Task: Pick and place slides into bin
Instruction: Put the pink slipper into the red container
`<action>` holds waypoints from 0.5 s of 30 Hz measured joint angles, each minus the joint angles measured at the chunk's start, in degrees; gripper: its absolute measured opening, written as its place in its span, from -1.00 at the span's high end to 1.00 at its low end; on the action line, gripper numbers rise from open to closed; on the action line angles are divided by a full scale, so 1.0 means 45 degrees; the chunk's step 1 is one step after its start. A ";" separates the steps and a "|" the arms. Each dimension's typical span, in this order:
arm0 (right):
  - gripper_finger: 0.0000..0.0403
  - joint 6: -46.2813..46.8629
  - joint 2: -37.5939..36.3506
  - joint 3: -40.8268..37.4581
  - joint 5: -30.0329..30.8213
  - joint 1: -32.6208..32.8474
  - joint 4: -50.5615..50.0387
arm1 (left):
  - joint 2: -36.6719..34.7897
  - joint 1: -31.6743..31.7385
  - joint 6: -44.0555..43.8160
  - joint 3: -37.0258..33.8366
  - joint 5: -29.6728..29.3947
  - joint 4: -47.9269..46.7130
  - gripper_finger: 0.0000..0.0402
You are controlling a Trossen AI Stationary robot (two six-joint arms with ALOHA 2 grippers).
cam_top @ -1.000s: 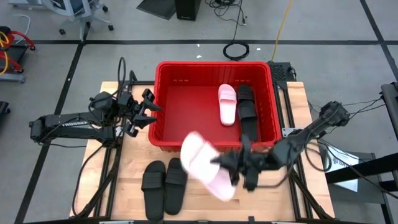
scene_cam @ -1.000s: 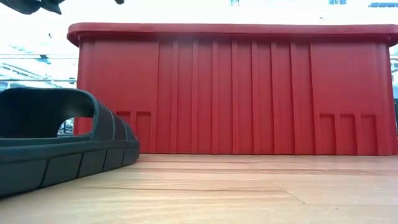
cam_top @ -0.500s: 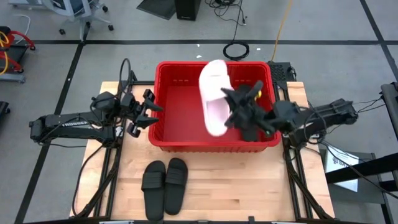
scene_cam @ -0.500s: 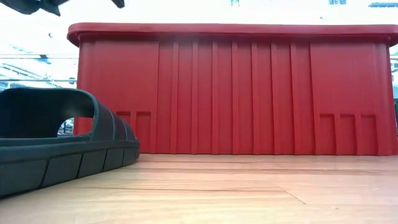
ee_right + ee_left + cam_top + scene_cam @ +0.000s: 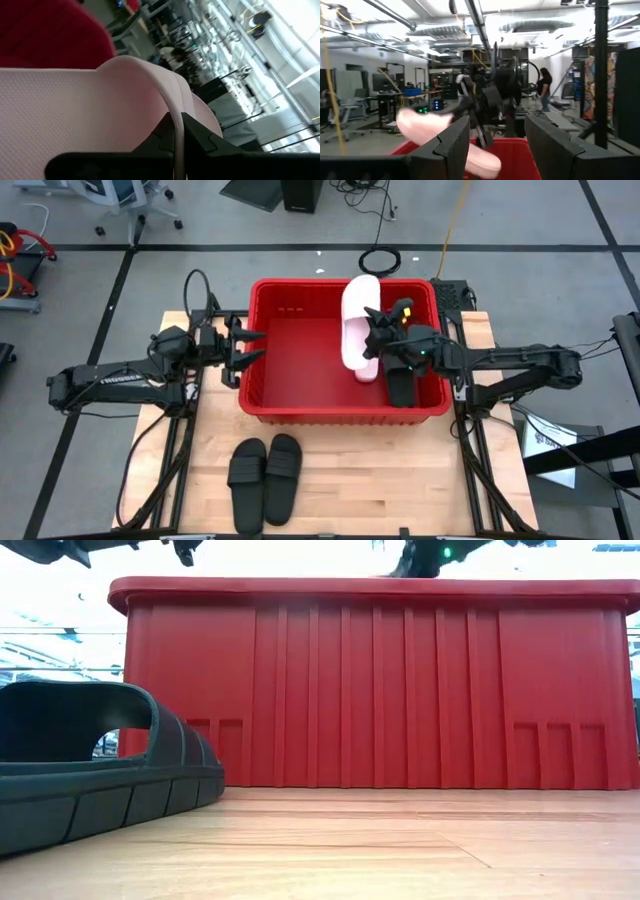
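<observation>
A pink slide (image 5: pixel 358 323) is being held clamped by its strap in the right gripper (image 5: pixel 377 332) over the red bin (image 5: pixel 262 348) at upper centre; it is best lowered before release; the left gripper (image 5: pixel 248 350) is being held open at the bin's left rim.

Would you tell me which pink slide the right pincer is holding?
The upper pink slide, pinched by the right pincer above the bin; the other pink slide lies on the bin floor beneath it.

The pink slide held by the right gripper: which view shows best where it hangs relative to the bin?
The high view: the pink slide hangs in the right gripper over the bin. The right wrist view shows its strap pinched close up, the left wrist view shows it side-on, and the low view shows none of it.
</observation>
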 joint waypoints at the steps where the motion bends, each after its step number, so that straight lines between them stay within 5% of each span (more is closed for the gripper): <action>1: 0.98 0.0177 -0.0006 -0.0238 -0.0056 -0.0107 0.0020 | 0.0000 0.0141 -0.0019 0.0000 -0.0005 0.0005 0.01; 15: 0.98 0.2845 -0.0009 -0.2939 -0.1060 -0.0213 0.0040 | 0.0000 0.2326 -0.0359 0.0000 0.0056 0.0687 0.01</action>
